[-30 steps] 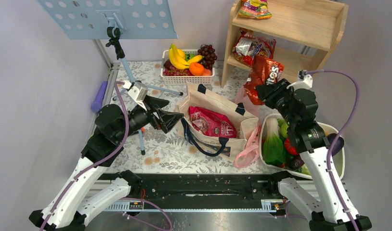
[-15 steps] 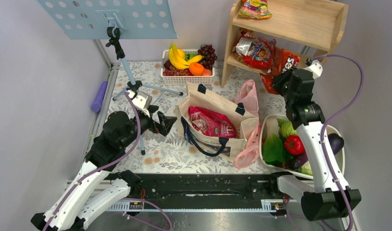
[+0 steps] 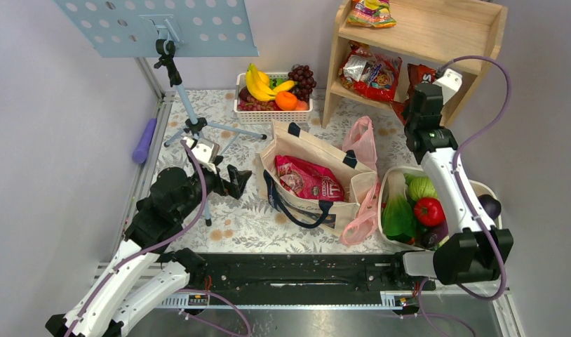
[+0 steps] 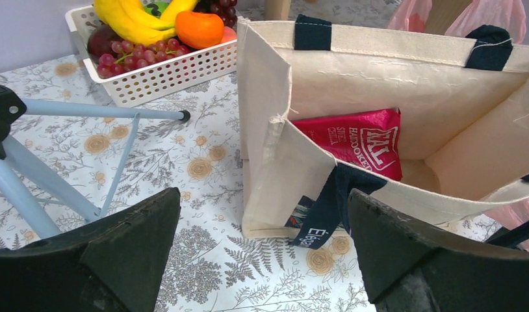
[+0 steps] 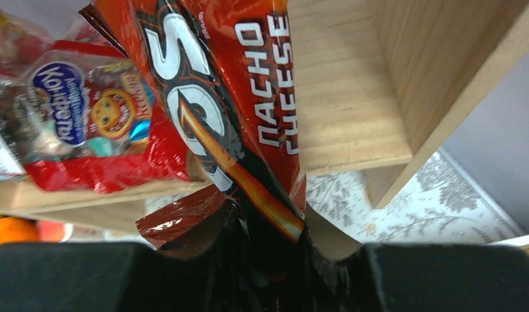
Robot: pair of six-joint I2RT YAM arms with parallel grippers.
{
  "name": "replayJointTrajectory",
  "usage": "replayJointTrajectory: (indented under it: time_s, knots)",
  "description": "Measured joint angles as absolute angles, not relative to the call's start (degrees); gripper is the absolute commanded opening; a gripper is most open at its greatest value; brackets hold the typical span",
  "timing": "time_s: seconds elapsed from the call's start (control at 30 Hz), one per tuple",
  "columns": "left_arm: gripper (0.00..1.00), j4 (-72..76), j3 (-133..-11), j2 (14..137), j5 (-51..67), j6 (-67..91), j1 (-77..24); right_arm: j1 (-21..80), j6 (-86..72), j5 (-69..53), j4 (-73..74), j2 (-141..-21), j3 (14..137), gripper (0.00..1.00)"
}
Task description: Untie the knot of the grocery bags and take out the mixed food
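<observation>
Top view, right claw: our right claw [image 3: 417,91] is up at the wooden shelf [image 3: 423,31], clamped on a red chip packet [image 3: 421,73] held at the lower board's front edge.
Top view, left claw: our left claw [image 3: 238,180] hangs high over the counter [image 3: 233,217], jaws apart and empty, just left of the canvas tote [image 3: 307,151].
Top view, bags: one pink grocery bag [image 3: 363,139] stands behind the tote's right end. A second pink bag [image 3: 360,219] droops between the tote and the white tub [image 3: 489,242] of vegetables. As far as we can make out, neither has its handles tied.
Top view, food: bananas [image 3: 257,84] and grapes [image 3: 302,77] sit in the white basket [image 3: 272,109], and a magenta packet [image 3: 307,179] lies inside the tote.
Left wrist view: we look between our spread fingers straight at the tote's open mouth. The magenta packet leans against its far wall, and the basket is right beside the tote at upper left.
Right wrist view: the chip packet rises from between our fingers, its top over the shelf board, beside another snack packet [image 5: 93,130] already lying there.
Step in hand: we judge this to be the shelving of one unpacked snack.
Next move: we would nudge the packet fully onto the board and let go, then bring a claw to the packet in the tote.
</observation>
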State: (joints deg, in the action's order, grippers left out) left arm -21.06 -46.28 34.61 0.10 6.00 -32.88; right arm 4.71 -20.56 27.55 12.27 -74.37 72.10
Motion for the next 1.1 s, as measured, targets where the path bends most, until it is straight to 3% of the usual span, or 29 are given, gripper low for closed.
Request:
replayJointTrajectory:
  time_s: [0.63,1.1]
  knots:
    - [0.99,-21.1,-46.2,34.7,-2.5,4.6,-32.9,4.8,7.7,37.4,-10.3,-90.7,73.0,0.00]
    - [0.99,-21.5,-46.2,36.7,-2.4,4.3,-32.9,4.4,14.7,27.7,-13.4,-98.1,79.9,0.15]
